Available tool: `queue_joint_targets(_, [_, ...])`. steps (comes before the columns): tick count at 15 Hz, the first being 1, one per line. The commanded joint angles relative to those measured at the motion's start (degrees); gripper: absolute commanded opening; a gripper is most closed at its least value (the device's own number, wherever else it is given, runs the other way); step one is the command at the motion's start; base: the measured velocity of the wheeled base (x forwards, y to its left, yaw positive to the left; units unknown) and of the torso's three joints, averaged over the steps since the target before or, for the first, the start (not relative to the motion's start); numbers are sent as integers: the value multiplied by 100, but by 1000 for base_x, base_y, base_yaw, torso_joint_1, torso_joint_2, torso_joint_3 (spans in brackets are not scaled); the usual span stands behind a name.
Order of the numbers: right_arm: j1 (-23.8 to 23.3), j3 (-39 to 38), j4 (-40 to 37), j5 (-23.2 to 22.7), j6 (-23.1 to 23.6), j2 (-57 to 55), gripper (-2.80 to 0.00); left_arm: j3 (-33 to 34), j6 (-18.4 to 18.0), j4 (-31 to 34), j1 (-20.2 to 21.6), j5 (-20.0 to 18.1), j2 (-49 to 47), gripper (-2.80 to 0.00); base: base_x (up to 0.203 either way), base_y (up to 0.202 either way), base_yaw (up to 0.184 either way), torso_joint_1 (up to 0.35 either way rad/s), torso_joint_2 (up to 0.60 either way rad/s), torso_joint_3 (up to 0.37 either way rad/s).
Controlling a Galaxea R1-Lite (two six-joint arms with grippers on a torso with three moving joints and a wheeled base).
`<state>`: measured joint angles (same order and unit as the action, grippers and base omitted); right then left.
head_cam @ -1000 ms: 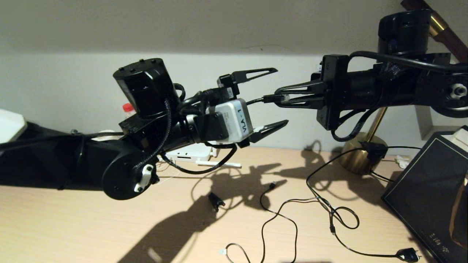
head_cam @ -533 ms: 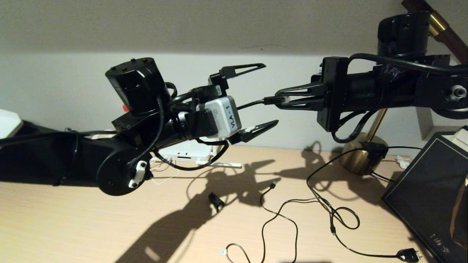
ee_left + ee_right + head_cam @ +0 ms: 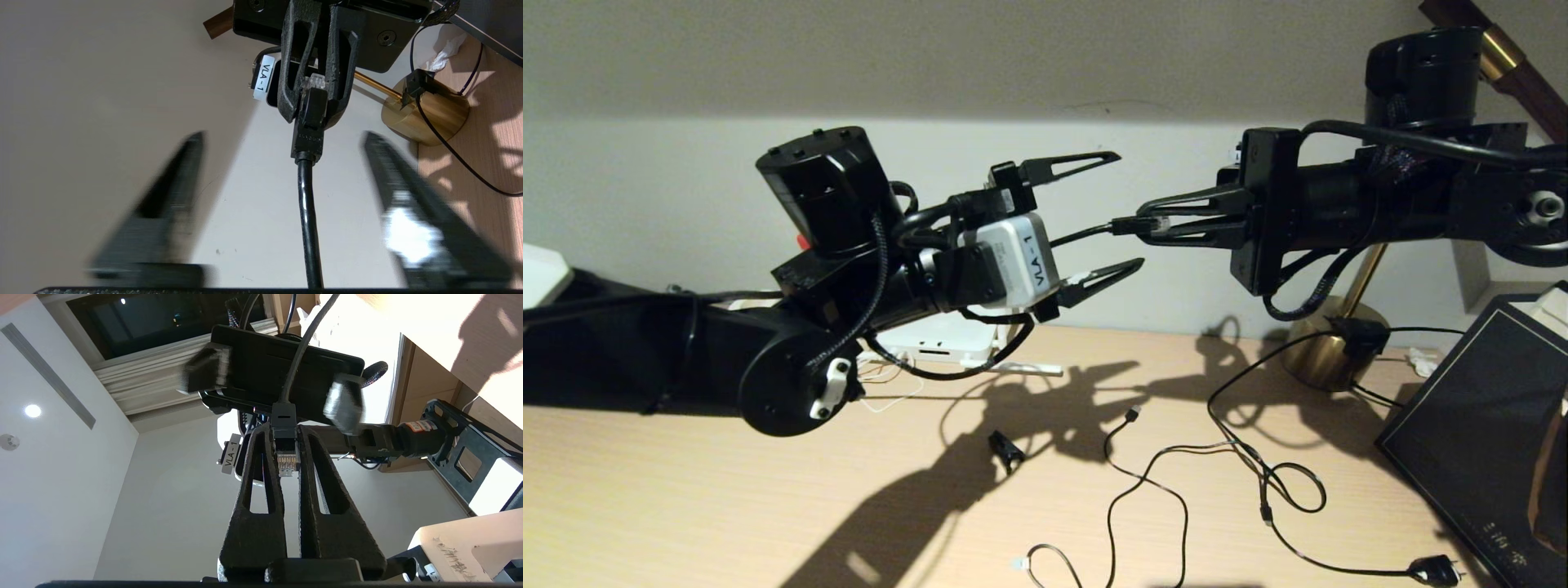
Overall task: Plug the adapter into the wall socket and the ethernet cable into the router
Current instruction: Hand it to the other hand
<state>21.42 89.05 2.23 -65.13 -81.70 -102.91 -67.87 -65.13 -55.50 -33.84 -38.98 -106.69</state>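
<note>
Right gripper [image 3: 1147,224] clamped on the ethernet cable [image 3: 1131,224] connector; left gripper [image 3: 1127,211] spread wide, touching nothing.

The desk [image 3: 686,506] is pale wood with a fine straight grain and a matt finish. The right gripper [image 3: 286,453] has rough, grainy black plastic fingers [image 3: 253,522] with cut-out slots. The ethernet cable [image 3: 307,212] has a smooth, glossy black jacket, a matt black boot and a clear plastic connector showing metallic contacts. The left gripper [image 3: 1131,208] has matt black fingers [image 3: 1066,166]. The lamp base [image 3: 429,118] is brushed brass-coloured metal with a soft sheen. The router [image 3: 939,339] is smooth white plastic. The wall [image 3: 645,188] is matt.
</note>
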Motion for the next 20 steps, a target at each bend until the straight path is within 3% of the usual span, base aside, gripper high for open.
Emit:
queue_joint_targets(1, [3,7,5,-34,-48,-9,-280,16,-26,-39,0,-18,23,-280,0,0,0,0,0,0])
queue_joint_targets(13, [-6,16,23,-11,-21,-47,-280,45,-26,-39,-167,-22,8,-280,0,0,0,0,0,0])
queue_joint_targets(14, [-6,16,23,-8,-12,-45,-105,45,-26,-33,-167,-15,8,-280,0,0,0,0,0,0])
queue_joint_targets(15, [-6,16,23,1,-10,-45,0,57,-24,-39,-168,-22,9,-280,0,0,0,0,0,0])
queue_joint_targets(18, [-77,-19,23,23,-4,-1,0,452,231,-110,-137,-8,166,-280,0,0,0,0,0,0])
queue_joint_targets(20, [-299,-170,30,223,46,230,0,985,932,-139,202,21,492,-280,0,0,0,0,0,0])
